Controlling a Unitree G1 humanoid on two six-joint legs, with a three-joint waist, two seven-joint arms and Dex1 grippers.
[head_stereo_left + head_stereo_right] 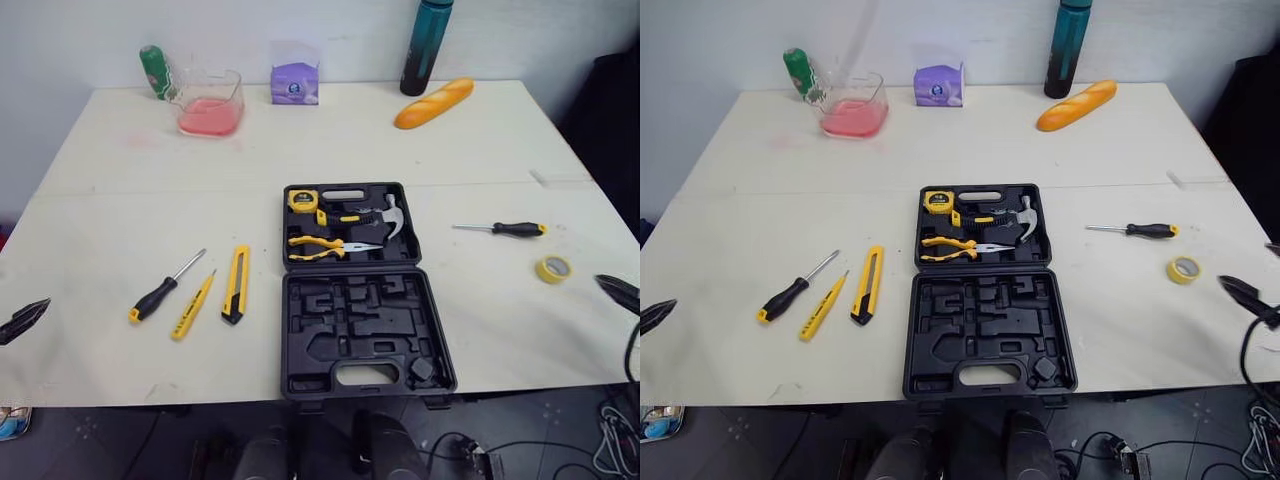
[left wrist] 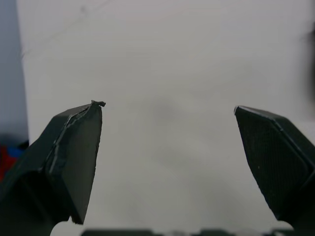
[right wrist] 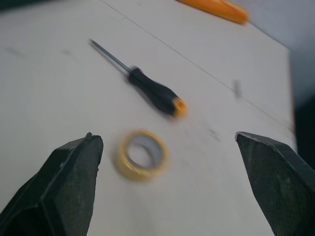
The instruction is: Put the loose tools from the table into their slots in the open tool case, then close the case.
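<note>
The black tool case [image 1: 362, 335] lies open at the table's middle front. Its far half holds a tape measure [image 1: 302, 199], a hammer [image 1: 385, 215] and pliers [image 1: 325, 246]; the near half has bare slots. Left of it lie a black-handled screwdriver [image 1: 160, 290], a slim yellow screwdriver [image 1: 192, 305] and a yellow utility knife [image 1: 236, 284]. To the right are another screwdriver [image 1: 505, 229] and a yellow tape roll [image 1: 552, 268]. My left gripper [image 2: 167, 113] is open over bare table at the left edge. My right gripper [image 3: 167, 140] is open, just short of the tape roll [image 3: 141, 154].
Along the table's back stand a green bottle [image 1: 155, 72], a clear tub of pink liquid [image 1: 210, 105], a purple box [image 1: 295, 83], a teal bottle [image 1: 426, 45] and a bread loaf [image 1: 433, 102]. Cables [image 1: 615, 430] lie on the floor at right.
</note>
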